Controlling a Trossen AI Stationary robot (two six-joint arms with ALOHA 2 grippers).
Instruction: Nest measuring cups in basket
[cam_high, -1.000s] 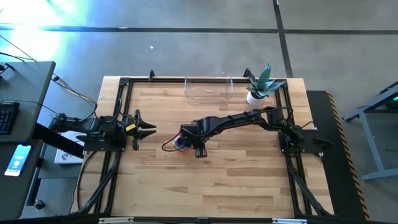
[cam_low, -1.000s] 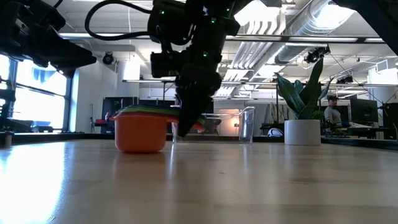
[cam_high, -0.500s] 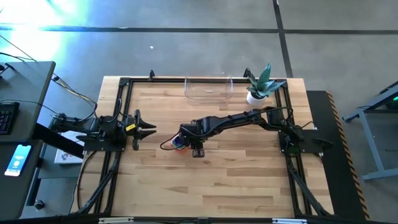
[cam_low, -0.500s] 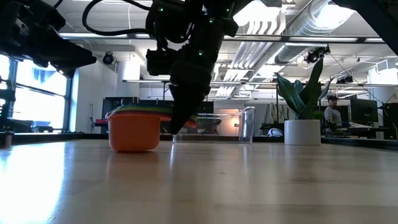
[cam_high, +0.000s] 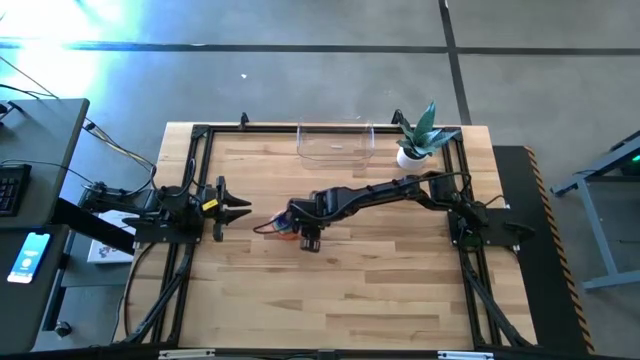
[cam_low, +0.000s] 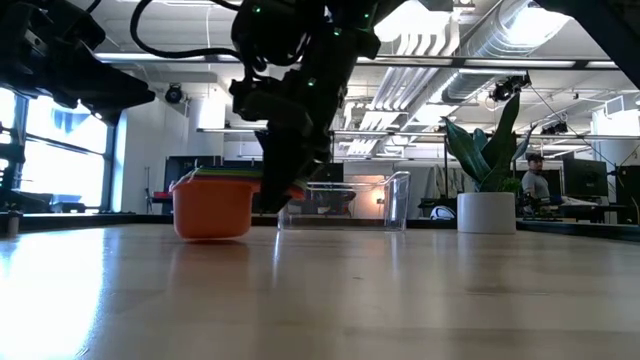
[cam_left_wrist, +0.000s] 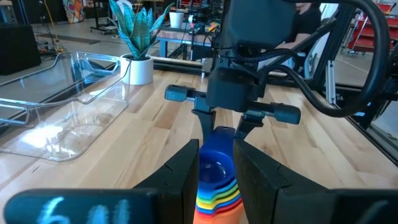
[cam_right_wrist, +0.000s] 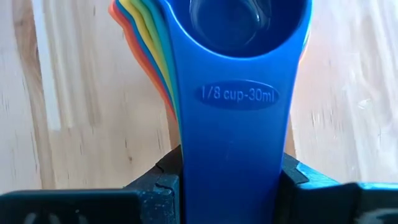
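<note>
Nested stack of measuring cups on the table, left of centre, well short of the basket. In the overhead view the stack was almost wholly covered by the right arm; only slivers of blue and red showed. In the low view only the orange outer cup and thin coloured rims above it were visible, the handles being masked by the right gripper. The right wrist view was cut off at the top, showing part of the blue cup, marked "1/8 cup-30ml", and the edges of four or five cups beneath it; an exact count could not be made.

The right gripper was clamped on the stacked handles, its fingers pressed against both sides of the blue handle. The left wrist view showed the same grip from the opposite side, with the stack partly hidden between the left arm's own fingers.

The left gripper waited at the table's left edge, fingers spread apart and holding nothing.

One basket stood at the far edge, centre; through its clear walls no contents could be seen. One potted plant stood just right of it.
</note>
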